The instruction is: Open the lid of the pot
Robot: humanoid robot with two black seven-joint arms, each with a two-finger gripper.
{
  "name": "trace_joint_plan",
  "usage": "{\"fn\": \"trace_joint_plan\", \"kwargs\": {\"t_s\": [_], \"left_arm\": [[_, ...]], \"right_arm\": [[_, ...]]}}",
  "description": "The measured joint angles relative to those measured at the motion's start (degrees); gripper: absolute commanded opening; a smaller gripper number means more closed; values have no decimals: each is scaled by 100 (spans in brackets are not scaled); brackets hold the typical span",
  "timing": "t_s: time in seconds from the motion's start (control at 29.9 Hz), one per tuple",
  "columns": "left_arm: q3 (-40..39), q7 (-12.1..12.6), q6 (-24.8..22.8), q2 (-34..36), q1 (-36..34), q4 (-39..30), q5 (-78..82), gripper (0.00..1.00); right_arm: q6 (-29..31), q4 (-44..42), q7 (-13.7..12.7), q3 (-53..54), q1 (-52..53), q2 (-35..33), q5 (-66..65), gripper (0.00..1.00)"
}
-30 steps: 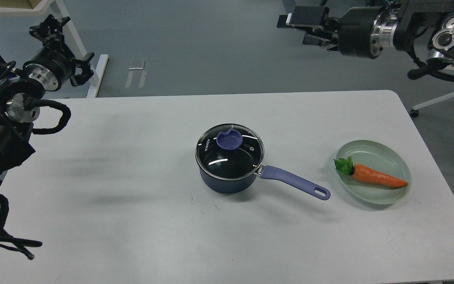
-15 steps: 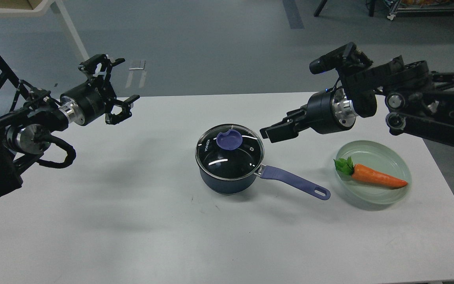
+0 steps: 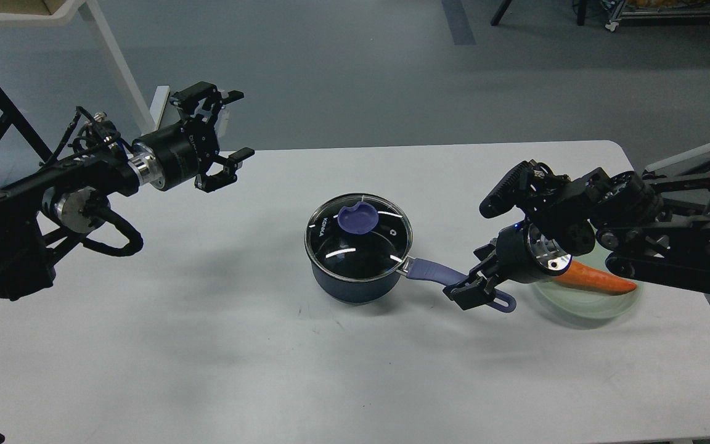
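The lid (image 3: 359,227) sits on the pot (image 3: 355,280) mid-table, the left gripper (image 3: 227,137) hangs open far left, and the right gripper (image 3: 473,290), open around the handle (image 3: 453,279), could bump it and spin the pot.

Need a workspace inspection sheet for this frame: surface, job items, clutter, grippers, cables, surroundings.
Surface: white table, a few small dark marks.
Job's things: pot upright near the centre, handle pointing right; lid seated on it.
Clutter: pale green plate holding a carrot, partly hidden by the right arm.
Grippers: left gripper open, above the table's far left edge; right gripper at the pot handle's end, jaw state and contact unclear.
Cables: black cables looped on the left arm.
Surroundings: grey floor, white table legs at top left.
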Motion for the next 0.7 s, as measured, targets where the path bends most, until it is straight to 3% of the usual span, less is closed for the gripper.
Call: {"fn": "trace_joint_plan", "kwargs": {"t_s": [0.13, 0.27, 0.4, 0.7], "left_arm": [[-266, 0, 0, -124, 13, 2, 0, 99], [-298, 0, 0, -158, 20, 2, 0, 99], [-289, 7, 0, -147, 21, 2, 52, 99], [-229, 19, 0, -88, 5, 2, 95, 99]], "right_arm": [[-7, -20, 0, 0, -13, 100, -22, 69], [-7, -28, -1, 8, 18, 126, -35, 63], [-8, -28, -16, 15, 17, 131, -36, 50], [67, 7, -27, 30, 0, 115, 53, 44]]}}
